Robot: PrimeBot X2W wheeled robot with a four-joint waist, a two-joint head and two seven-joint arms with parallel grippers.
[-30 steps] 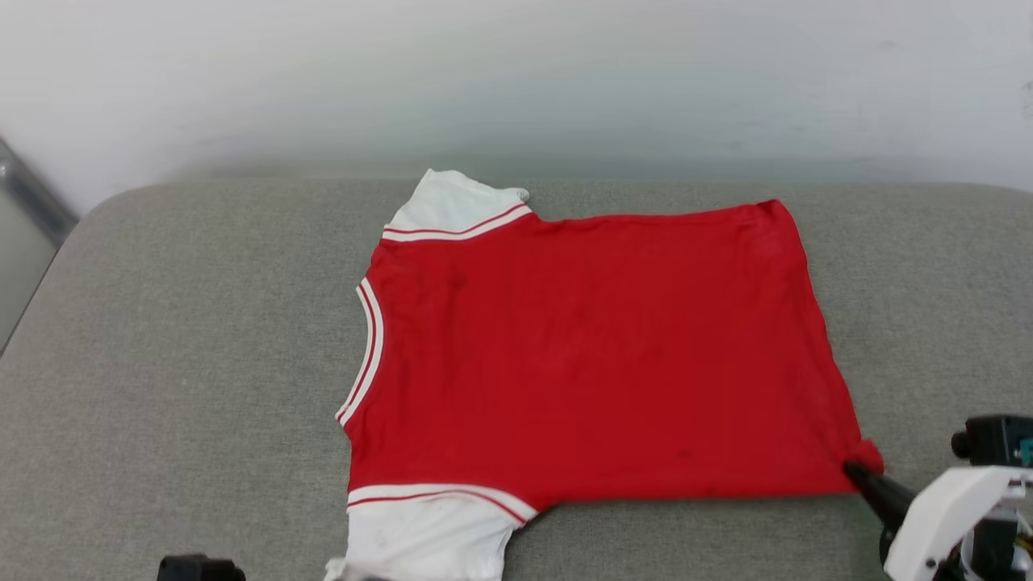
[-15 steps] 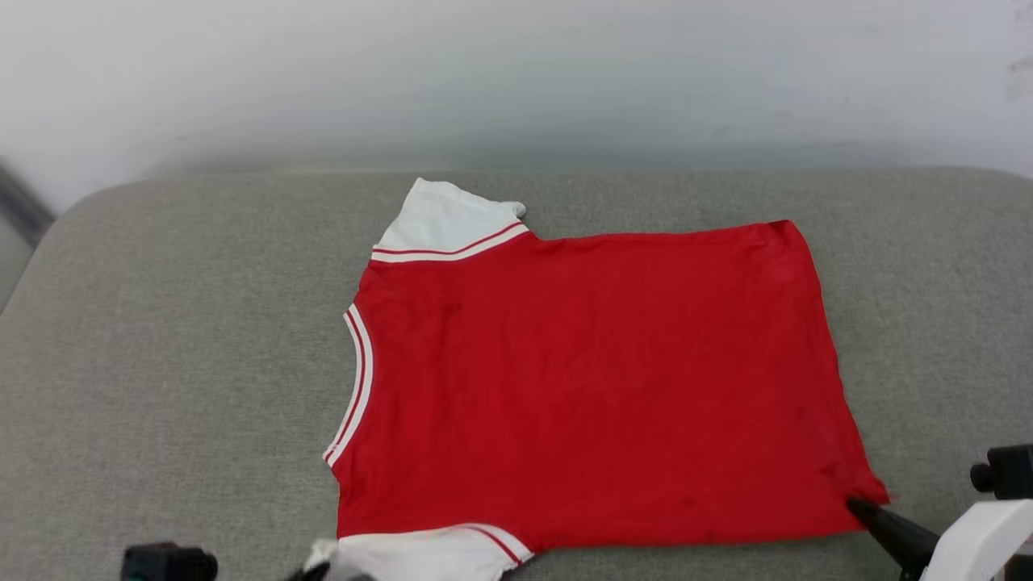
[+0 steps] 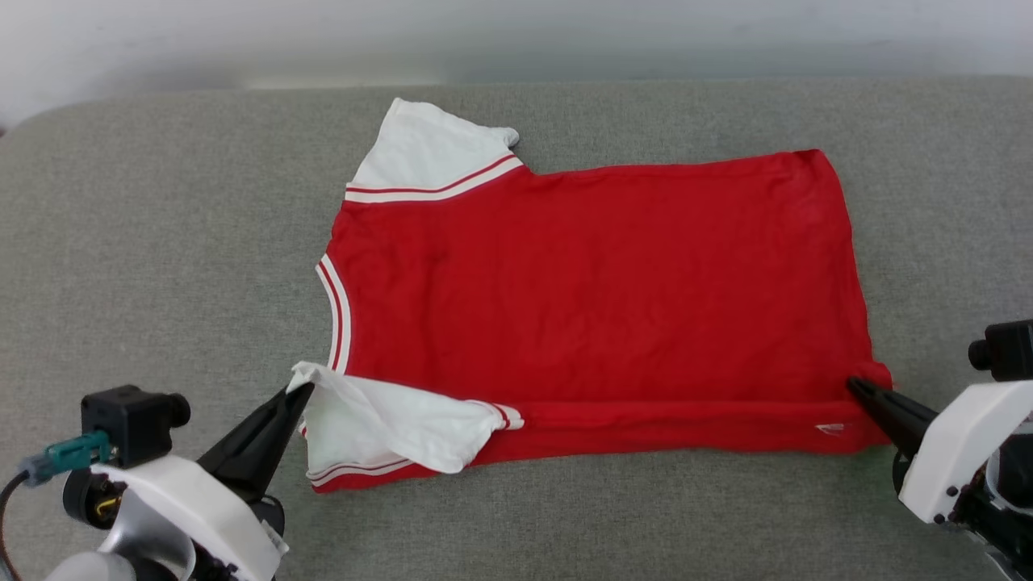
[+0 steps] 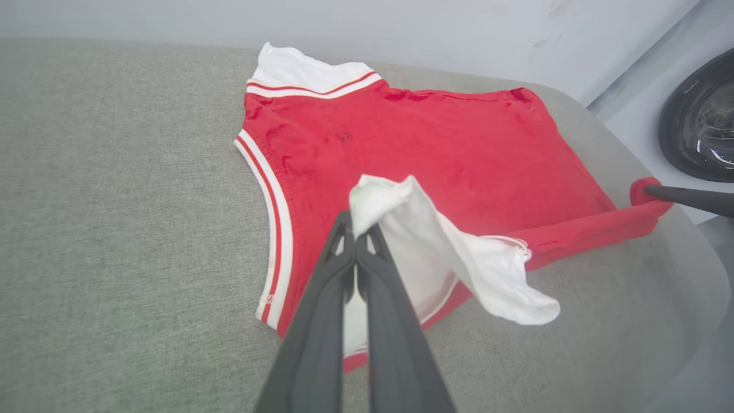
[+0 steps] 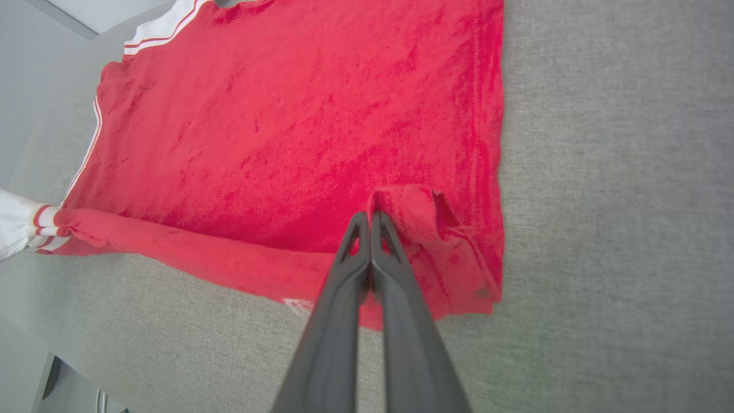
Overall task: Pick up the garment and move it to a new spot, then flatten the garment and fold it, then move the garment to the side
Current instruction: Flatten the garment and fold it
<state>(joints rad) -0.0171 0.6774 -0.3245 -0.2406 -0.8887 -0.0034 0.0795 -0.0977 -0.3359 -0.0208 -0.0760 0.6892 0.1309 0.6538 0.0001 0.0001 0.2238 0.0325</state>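
Jaws of the left gripper [image 3: 299, 391] and right gripper [image 3: 854, 386] pinch the near edge of the red jersey [image 3: 597, 274]; uneven pulling may slip it free.

White-shelled left end effector [image 3: 301, 390] bears dark fingers [image 3: 257, 442], perhaps teal plug [image 3: 69, 453].

We see the shirt [image 3: 597, 282] as thin, soft, matt cloth, lying on a pad [image 3: 161, 242] of coarser grey woven fabric. The fingers [image 4: 321, 321] look like smooth, dark, matt plastic, and the wrist shell [image 3: 944, 452] like glossy white plastic.
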